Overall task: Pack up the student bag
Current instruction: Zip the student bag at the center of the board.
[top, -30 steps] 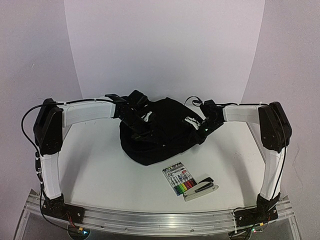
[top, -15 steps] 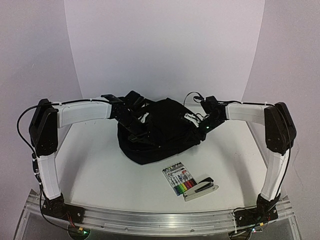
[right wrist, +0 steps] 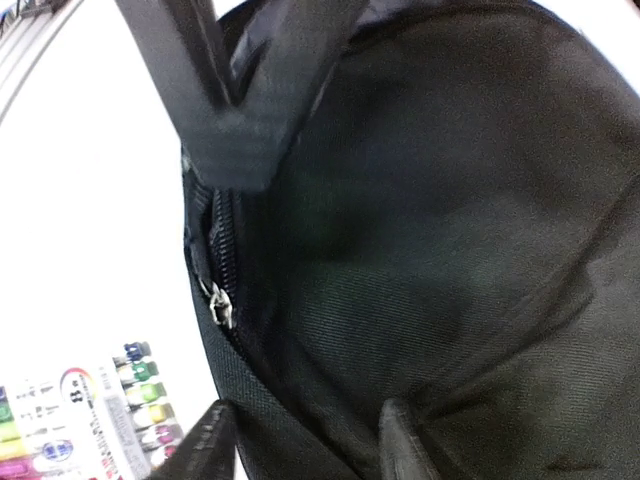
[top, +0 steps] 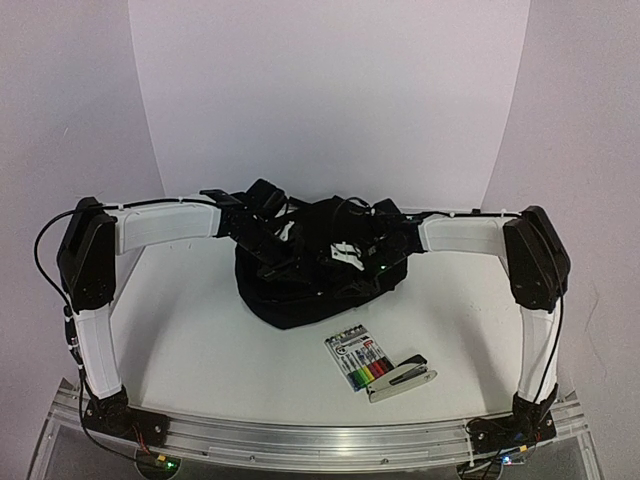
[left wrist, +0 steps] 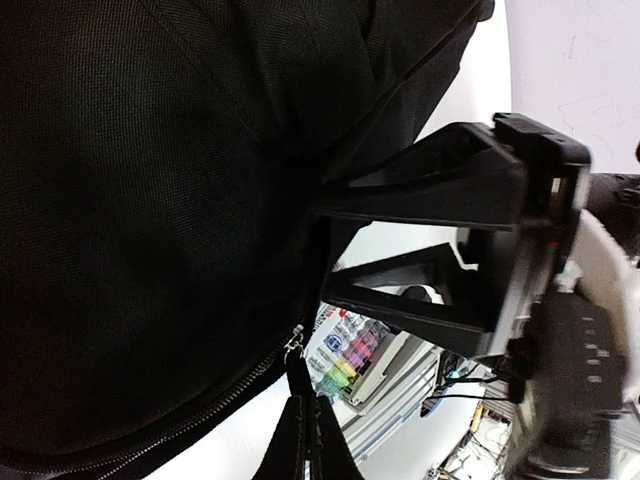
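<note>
The table carries the student bag, a slumped black heap lying directly under and between both hands at the far middle of the surface. The left gripper is closed. Its tips are in view, pinching the dark tab of the zipper pull at the bag's edge. The right gripper has its jaws apart, with bag cloth filling the space between them and no clear clamp on anything.

A marker pack lies well apart from the right gripper, back toward the arm bases, with a stapler touching or just beside its outer edge. Smallest is the zipper pull, just ahead of the right gripper's fingers and off to one side, on a zipper that looks mostly closed.

Both items are outside the bag, so I judge the step in hand to be getting the bag open. The next move probably calls for the right gripper to close on the bag cloth and hold it taut, while the left hand draws the small tab along the track.
</note>
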You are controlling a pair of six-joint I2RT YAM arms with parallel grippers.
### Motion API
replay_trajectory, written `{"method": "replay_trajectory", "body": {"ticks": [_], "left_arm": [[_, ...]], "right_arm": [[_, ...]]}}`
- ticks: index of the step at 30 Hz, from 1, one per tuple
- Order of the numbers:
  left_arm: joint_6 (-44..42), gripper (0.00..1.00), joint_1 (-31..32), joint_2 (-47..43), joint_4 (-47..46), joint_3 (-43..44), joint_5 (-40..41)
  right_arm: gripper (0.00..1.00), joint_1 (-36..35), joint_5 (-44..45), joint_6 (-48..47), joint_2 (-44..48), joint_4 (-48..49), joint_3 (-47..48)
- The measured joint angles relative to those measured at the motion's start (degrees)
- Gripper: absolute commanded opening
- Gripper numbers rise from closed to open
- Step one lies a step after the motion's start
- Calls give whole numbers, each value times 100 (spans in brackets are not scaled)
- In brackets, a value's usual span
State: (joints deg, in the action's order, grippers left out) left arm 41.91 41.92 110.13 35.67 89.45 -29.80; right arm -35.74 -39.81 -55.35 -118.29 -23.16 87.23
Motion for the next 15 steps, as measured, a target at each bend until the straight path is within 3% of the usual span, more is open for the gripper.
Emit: {"method": "replay_trajectory", "body": {"ticks": [2, 4, 5, 15], "left_arm": [[22, 0, -2, 0, -26, -44, 4], [39, 0, -4, 0, -35, -98, 5], [46, 0, -9, 0, -30, -122, 9], [119, 0, -74, -303, -70, -662, 341]], "right_arm": [[26, -3, 46, -156, -92, 5, 1], [5, -5, 94, -284, -106, 3, -5], [0, -7, 118, -367, -106, 10, -16], [0, 30, 124, -389, 27, 150, -193]]}}
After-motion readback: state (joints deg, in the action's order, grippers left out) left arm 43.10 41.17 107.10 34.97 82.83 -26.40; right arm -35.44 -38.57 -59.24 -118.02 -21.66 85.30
